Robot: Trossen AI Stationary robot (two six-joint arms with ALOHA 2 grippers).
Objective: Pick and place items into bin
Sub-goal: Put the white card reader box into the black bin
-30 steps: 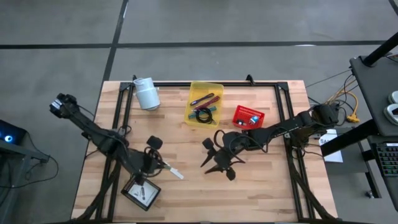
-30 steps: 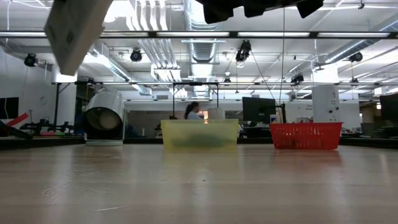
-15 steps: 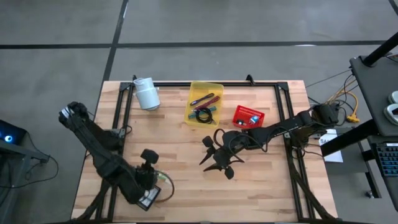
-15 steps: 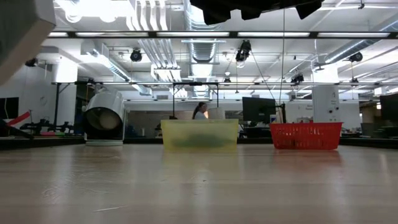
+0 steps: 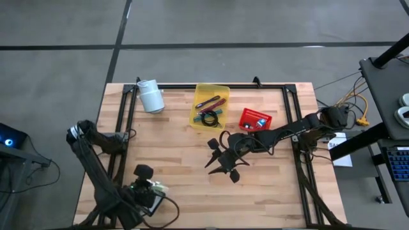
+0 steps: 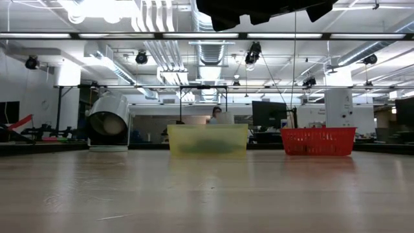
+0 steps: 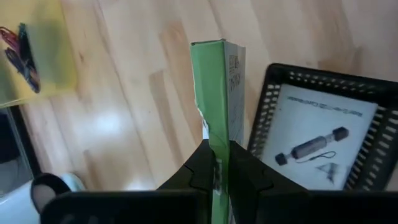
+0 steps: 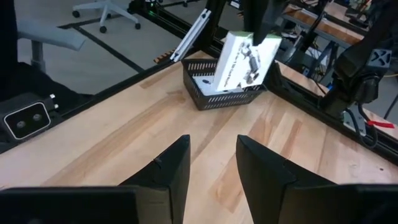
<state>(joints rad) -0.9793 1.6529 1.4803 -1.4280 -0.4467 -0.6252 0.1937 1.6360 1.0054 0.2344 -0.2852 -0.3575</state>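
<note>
My left gripper (image 5: pixel 147 189) hangs at the near left, shut on a white card with a green edge (image 7: pixel 219 93), just over a black mesh bin (image 7: pixel 271 99). A second white card (image 7: pixel 323 140) lies flat in that bin. My right gripper (image 5: pixel 223 163) stands open over the table's middle, with nothing between its fingers (image 8: pixel 168 174). A yellow bin (image 5: pixel 221 89) at the far middle holds a magenta stick (image 5: pixel 212 102), a teal tool (image 5: pixel 217 110) and a coiled black cable (image 5: pixel 208 118). A red basket (image 5: pixel 248 125) holds a small blue-and-white item and a small dark one. My left gripper pinches the card between its two fingers at one edge (image 7: pixel 217 152); the card stands edge-on between them. The fingers come from above, slanting down (image 8: pixel 261 18). The card (image 8: pixel 245 59) hangs tilted below them, clear of the black bin (image 8: pixel 211 99).
A white cylindrical cup (image 5: pixel 151 96) lies on its side at the far left, its mouth toward the low camera (image 6: pixel 108 123). Black frame rails (image 5: pixel 121 121) run along both table sides. Bare wood lies between the two grippers.
My left gripper has swung toward the table's near left corner with the card and tipped to point more steeply down; the card now hangs over the black bin and has left the low view. My right gripper has kept still.
</note>
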